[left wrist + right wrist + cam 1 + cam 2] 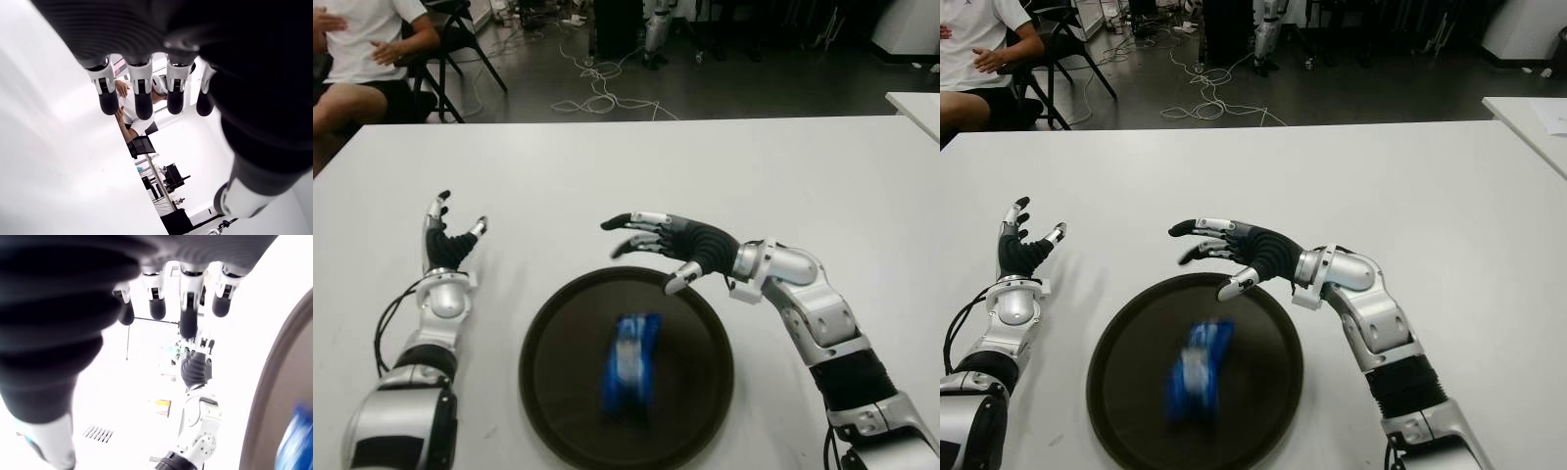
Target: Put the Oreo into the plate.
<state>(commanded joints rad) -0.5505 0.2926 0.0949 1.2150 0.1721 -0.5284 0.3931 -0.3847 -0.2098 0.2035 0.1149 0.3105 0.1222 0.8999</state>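
the blue oreo pack (pixel 631 372) is in the dark round plate (pixel 558 323). the right hand (pixel 671 245) is above the plate's far edge, fingers spread wide, holding nothing. the left hand (pixel 448 245) is left of the plate, fingers wide too.

One blue Oreo pack (pixel 631 364), one dark round plate (pixel 553 338), one white table (pixel 724 176), two hands, one seated person (pixel 357 44).

Dark floor (pixel 724 88), tangled cables (pixel 597 93), chair (pixel 460 39)
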